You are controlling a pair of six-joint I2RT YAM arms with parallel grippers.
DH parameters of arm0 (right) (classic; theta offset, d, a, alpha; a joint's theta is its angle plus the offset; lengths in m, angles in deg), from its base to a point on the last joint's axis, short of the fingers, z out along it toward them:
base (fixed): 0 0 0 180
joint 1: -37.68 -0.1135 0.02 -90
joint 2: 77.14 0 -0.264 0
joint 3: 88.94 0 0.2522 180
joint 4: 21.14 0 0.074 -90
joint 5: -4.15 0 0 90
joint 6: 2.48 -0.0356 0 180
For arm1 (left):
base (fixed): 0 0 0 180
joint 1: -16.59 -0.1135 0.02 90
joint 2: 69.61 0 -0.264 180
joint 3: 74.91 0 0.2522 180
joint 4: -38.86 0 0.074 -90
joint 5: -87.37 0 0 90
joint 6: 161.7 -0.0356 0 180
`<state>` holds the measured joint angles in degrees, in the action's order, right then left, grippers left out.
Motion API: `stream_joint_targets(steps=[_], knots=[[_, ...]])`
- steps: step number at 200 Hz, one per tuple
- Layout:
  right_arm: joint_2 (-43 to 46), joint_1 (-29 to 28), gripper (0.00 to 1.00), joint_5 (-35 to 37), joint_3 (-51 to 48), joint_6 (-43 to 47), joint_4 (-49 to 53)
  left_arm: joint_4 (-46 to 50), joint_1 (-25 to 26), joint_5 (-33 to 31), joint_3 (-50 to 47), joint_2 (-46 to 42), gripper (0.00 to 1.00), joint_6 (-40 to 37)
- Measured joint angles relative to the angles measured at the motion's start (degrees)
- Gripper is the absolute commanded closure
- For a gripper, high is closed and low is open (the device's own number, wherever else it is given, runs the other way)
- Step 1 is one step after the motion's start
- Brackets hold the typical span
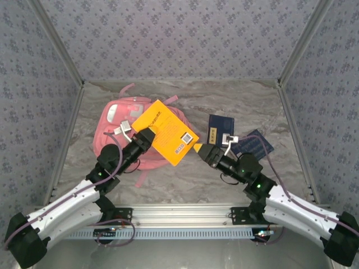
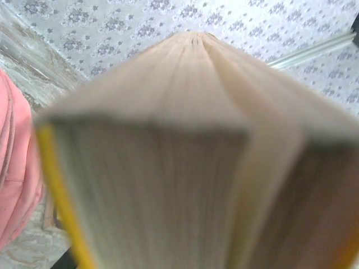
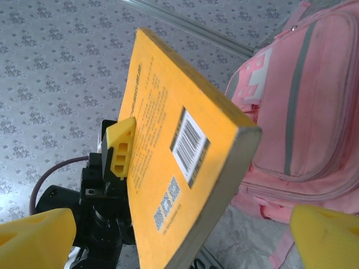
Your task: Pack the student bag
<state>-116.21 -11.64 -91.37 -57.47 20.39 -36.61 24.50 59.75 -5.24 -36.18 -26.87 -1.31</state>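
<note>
The left gripper (image 1: 147, 136) is clamped on a yellow book (image 1: 168, 131), held up off the table (image 1: 235, 101) at a slant near the middle, towards the left side. In the right wrist view one of its yellow fingers (image 3: 120, 148) presses flat against the printed back cover, beside the barcode. In the left wrist view the book's page block (image 2: 185, 157) stands blurred right in front of the lens. The right gripper (image 1: 199, 148) has its jaws spread wide. Its two yellow fingertips (image 3: 39, 235) stand well apart on either side of the book's lower corner and, as far as the view allows, touch neither cover. From above, this gripper sits just beside the book's near right corner. The student bag (image 1: 115, 120) lies flat on the table towards the far left corner, its pink front with pale strips facing up and a strap trailing towards the near edge. The yellow book overlaps its right side from above. Through the right wrist camera the bag (image 3: 303, 112) shows behind the book, its zip pockets and grey strips plain. On the right half of the table lies a dark blue book (image 1: 220, 129). Just beside it, nearer the right edge, is a darker flat item (image 1: 255, 147), possibly a notebook, partly hidden by the right arm.
</note>
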Motion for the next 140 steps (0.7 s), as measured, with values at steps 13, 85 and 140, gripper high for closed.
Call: stream_joint_targets(steps=[13,85,140], knots=[[-2.7,-0.9,0.0,0.8,0.0,-0.7,-2.7,-0.4,0.0,-0.6,0.0,0.0,1.0,1.2],[-20.4,-4.0,0.07,1.6,4.9,-2.0,-18.3,-0.5,2.0,-1.6,0.0,0.1,1.0,3.5],[-23.5,-4.6,0.65,2.4,7.7,-2.1,-23.6,-0.4,2.7,-2.1,0.0,-0.2,1.0,4.3]])
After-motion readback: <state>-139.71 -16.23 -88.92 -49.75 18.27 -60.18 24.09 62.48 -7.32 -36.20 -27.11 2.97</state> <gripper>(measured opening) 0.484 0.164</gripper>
